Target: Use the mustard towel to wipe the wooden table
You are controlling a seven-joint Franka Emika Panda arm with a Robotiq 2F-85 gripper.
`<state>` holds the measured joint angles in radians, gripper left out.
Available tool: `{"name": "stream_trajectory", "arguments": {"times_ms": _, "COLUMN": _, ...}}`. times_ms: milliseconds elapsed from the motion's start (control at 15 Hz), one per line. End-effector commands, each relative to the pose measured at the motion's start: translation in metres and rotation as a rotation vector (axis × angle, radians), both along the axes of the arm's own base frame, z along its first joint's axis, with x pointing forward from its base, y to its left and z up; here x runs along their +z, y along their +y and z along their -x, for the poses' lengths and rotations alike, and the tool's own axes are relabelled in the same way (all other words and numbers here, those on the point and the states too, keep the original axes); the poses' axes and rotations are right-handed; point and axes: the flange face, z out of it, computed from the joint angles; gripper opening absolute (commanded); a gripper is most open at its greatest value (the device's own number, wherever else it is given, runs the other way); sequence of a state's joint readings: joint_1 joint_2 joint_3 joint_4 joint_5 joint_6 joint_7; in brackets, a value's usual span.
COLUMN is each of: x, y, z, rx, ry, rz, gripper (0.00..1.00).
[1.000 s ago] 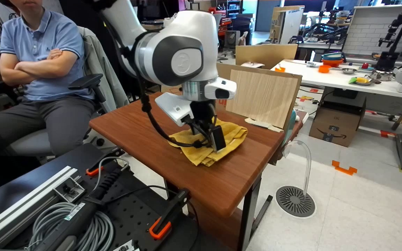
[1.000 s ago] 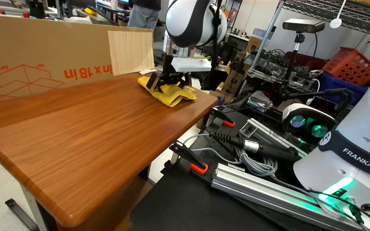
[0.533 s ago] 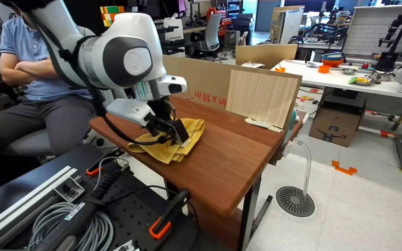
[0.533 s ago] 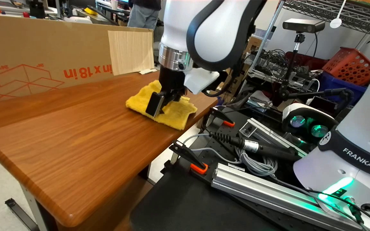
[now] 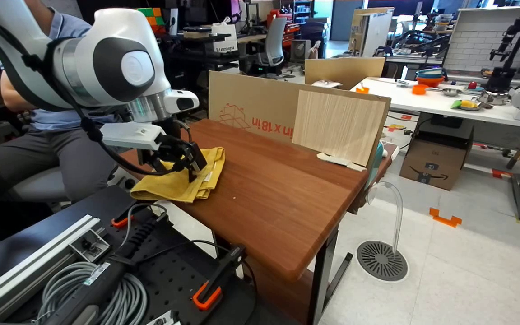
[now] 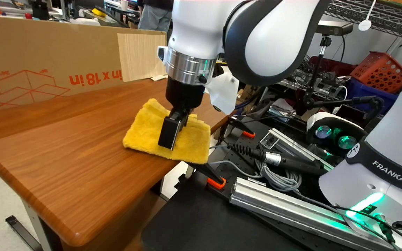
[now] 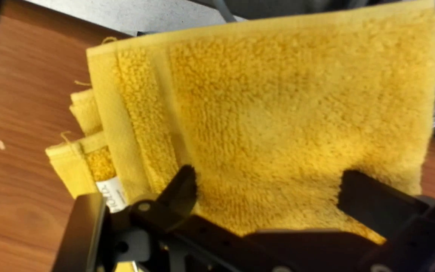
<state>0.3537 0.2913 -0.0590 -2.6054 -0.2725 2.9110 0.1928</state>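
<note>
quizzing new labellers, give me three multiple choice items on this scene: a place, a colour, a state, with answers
1. Where is the towel?
A) on the wooden table, below the gripper
B) under the wooden table
C) high above the wooden table

2. What colour is the printing on the cardboard?
A) green
B) blue
C) orange-red

3. How do the gripper's fingers stand?
A) touching each other
B) apart
C) crossed

1 A: in both exterior views the towel lies on the wooden table with the gripper over it.
2 C: so it shows in both exterior views.
3 B: in the wrist view, towel shows between them.
</note>
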Motion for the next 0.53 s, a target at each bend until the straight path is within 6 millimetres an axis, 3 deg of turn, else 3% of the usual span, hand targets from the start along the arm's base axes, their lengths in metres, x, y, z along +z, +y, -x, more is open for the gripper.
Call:
{"name": "stream_trajectory", "arguments": {"times_ms": 0, "x": 0.009, "y": 0.028, "z": -0.001, "rx": 0.084, "ry": -0.035, "rz": -0.050, "gripper": 1.00}}
{"name": "stream_trajectory", "arguments": {"times_ms": 267, "x": 0.009, "y": 0.043, "z": -0.002, "rx": 0.150, "ry": -0.062, "rz": -0.126, "gripper": 1.00}}
{"name": "stream_trajectory", "arguments": {"times_ms": 400, "x": 0.009, "y": 0.035, "z": -0.012, "rx": 0.144, "ry": -0.047, "rz": -0.157, "gripper": 1.00}}
{"name": "stream_trajectory", "arguments": {"times_ms": 467, "x": 0.010, "y": 0.028, "z": -0.026, "rx": 0.105, "ry": -0.036, "rz": -0.177, "gripper": 1.00}}
